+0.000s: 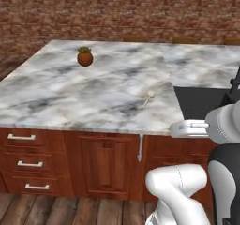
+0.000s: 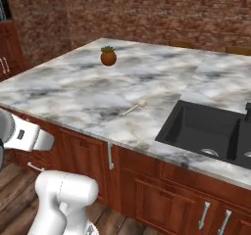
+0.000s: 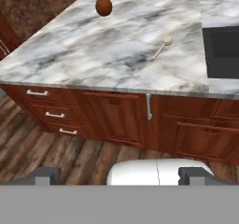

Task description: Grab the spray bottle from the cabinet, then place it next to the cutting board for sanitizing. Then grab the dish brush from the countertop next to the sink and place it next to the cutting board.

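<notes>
I see the dish brush (image 1: 148, 98) lying flat on the marble desk (image 1: 70, 93), just beside the dark sink (image 2: 206, 131) and well apart from the small potted plant (image 1: 85, 57) farther back. The jaws (image 3: 123, 175) stand wide apart and hold nothing, low in front of the drawers (image 3: 49, 115). I judge the brush step is what remains: I cannot see the spray bottle or the cutting board from here, so I cannot confirm the first half.

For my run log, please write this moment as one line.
gripper: open, empty, low before the cabinets | small cream dish brush: flat on white marble countertop, beside black sink | small brown potted plant: far side
</notes>
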Robot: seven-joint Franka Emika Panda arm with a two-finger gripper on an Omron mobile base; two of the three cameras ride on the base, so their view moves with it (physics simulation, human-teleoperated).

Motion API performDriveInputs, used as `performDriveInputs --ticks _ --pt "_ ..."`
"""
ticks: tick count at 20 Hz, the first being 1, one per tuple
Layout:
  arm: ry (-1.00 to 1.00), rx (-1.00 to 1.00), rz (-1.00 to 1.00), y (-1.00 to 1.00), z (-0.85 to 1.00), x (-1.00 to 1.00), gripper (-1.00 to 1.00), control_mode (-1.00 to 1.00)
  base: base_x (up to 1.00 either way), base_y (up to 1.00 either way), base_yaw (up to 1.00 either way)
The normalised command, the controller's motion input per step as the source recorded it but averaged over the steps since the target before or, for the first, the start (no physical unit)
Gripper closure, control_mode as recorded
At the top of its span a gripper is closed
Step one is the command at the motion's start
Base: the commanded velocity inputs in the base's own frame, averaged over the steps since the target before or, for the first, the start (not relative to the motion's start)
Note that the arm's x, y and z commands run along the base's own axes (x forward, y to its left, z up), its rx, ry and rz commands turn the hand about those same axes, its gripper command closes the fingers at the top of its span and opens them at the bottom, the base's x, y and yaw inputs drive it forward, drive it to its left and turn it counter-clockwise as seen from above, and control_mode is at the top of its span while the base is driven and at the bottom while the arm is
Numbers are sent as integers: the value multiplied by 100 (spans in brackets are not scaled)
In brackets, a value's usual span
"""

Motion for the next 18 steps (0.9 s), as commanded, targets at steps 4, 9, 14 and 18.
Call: performDriveInputs --ticks 4,9,14,18 --pt "0 0 0 0 0 0 -100 100 40 78 -64" --pt "0 0 0 0 0 0 -100 100 69 24 -28" --pt "0 0 0 0 0 0 -100 100 51 -19 -9" --pt "0 0 0 0 0 0 -100 100 49 -38 0"
